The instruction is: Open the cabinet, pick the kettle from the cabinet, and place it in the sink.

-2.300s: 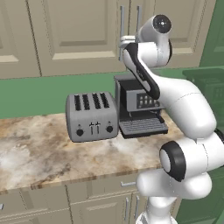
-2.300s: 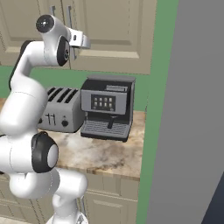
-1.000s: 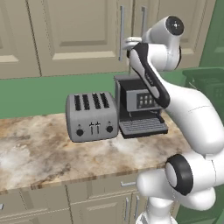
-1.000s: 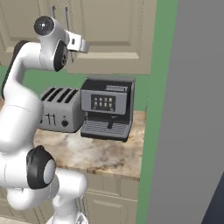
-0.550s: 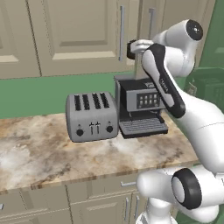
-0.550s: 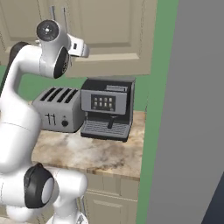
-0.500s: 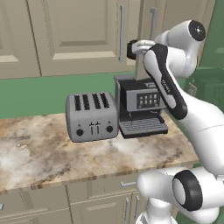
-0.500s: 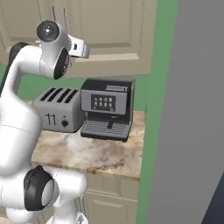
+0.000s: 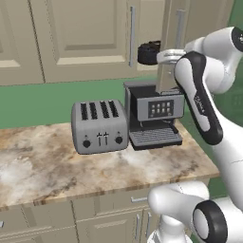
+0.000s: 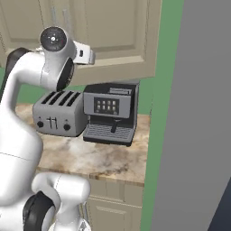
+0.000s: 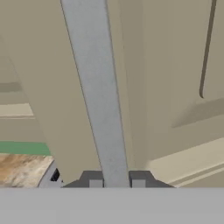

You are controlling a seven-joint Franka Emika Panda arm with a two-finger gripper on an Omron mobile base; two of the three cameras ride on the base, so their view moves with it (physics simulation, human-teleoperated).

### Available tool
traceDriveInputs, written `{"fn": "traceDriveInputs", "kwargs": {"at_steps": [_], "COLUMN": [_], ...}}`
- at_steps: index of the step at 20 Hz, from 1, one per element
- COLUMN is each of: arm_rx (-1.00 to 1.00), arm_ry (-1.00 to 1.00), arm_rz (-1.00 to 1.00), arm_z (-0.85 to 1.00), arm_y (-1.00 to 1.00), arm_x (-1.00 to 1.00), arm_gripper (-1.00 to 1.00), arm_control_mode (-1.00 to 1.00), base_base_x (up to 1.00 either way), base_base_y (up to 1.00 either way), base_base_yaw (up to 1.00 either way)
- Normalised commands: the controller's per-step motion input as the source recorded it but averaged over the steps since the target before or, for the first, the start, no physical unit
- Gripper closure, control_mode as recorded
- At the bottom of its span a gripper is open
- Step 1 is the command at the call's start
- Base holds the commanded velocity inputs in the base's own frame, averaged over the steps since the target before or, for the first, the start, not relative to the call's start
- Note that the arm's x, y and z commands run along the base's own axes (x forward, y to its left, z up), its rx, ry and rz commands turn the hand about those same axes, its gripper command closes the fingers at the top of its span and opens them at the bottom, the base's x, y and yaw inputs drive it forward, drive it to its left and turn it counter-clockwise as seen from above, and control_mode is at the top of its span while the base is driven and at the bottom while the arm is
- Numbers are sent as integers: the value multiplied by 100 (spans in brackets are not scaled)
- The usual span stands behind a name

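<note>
The end effector (image 11: 116, 178) is clamped on one silver bar handle (image 11: 98, 96) of the cabinet (image 9: 85, 42), its two dark fingertips (image 11: 92, 179) pressed against either side of the bar at its lower end. In the left base view the right-hand cabinet door (image 9: 178, 45) stands swung partly out from the wall, with the arm's wrist up beside it. Behind that door's edge, one small black kettle (image 9: 148, 52) sits inside the cabinet, its arched handle showing above the round body. The neighbouring left door is flush and shut, carrying one handle of its own (image 9: 132, 35). Below on the counter (image 9: 57, 166) stand two appliances side by side, just apart: one grey four-slot toaster (image 9: 99, 126) on the left and one black-and-silver coffee machine (image 9: 154, 114) on the right, directly under the kettle
</note>
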Motion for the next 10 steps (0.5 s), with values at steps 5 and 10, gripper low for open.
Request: {"fn": "traceDriveInputs", "kwargs": {"at_steps": [5, 10], "arm_rx": [-8, -2], "arm_ry": [3, 0], "arm_rz": [9, 8], "arm_z": [-5, 0], "arm_y": [-9, -16], "arm_x": [-43, -44], "arm_gripper": [100, 100], "arm_control_mode": [-100, -100], "base_base_x": [0, 0], "base_base_y": [0, 0], "base_base_yaw": [0, 0]}}
